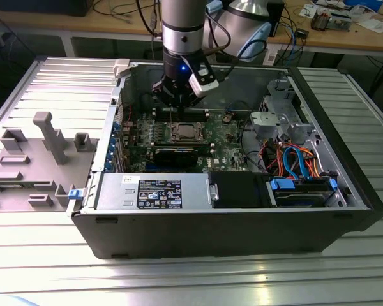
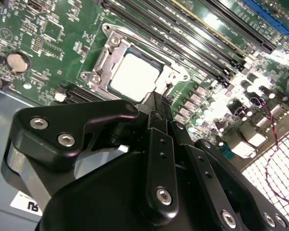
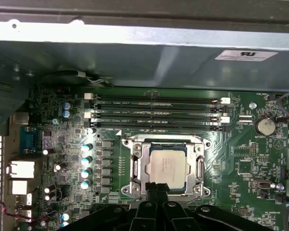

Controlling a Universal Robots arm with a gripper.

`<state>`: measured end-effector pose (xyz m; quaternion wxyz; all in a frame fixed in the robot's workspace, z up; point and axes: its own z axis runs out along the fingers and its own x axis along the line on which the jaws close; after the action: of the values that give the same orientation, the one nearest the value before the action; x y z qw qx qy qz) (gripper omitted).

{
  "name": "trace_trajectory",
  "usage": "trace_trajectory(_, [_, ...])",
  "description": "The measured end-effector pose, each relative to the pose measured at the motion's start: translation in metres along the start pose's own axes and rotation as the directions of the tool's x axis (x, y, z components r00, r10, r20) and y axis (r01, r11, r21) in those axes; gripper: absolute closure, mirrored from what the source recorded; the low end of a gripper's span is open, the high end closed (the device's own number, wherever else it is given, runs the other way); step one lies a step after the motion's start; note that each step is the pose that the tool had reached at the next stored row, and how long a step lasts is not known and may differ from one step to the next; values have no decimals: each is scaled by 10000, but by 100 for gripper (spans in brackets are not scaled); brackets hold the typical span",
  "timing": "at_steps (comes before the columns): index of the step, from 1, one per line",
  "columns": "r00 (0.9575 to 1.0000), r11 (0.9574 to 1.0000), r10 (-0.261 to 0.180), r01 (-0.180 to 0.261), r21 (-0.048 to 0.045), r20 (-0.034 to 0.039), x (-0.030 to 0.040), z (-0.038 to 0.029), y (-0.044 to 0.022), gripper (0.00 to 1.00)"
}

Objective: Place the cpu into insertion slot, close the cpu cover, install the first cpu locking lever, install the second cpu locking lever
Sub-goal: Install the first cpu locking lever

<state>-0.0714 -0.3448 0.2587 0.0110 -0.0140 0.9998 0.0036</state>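
The cpu (image 1: 182, 132) (image 2: 134, 76) (image 3: 169, 167) lies flat in the insertion slot (image 3: 135, 190) of the green motherboard (image 1: 226, 150), silver top facing up. The cpu cover (image 2: 102, 60) (image 3: 140, 168) lies down around it as a silver frame. A thin wire lever (image 2: 149, 48) (image 3: 161, 138) runs along the frame's edge. My gripper (image 1: 176, 108) (image 2: 156, 103) (image 3: 155, 187) hangs just above the socket's edge. Its black fingertips are pressed together with nothing between them.
The motherboard sits deep inside an open black computer case (image 1: 242, 233). Long memory slots (image 3: 156, 113) run beside the socket. A power supply (image 1: 150, 191) and a drive bay with blue and orange cables (image 1: 300, 166) fill the near side. A grey fixture (image 1: 32, 159) stands at the exterior view's left.
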Motion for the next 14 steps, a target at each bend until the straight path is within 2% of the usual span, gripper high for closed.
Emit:
trace_trajectory(5, [10000, 10000, 0, 0, 1, -1, 54, 0, 3, 89])
trace_trajectory(14, [10000, 10000, -1, 1, 1, -1, 62, -1, 2, 89])
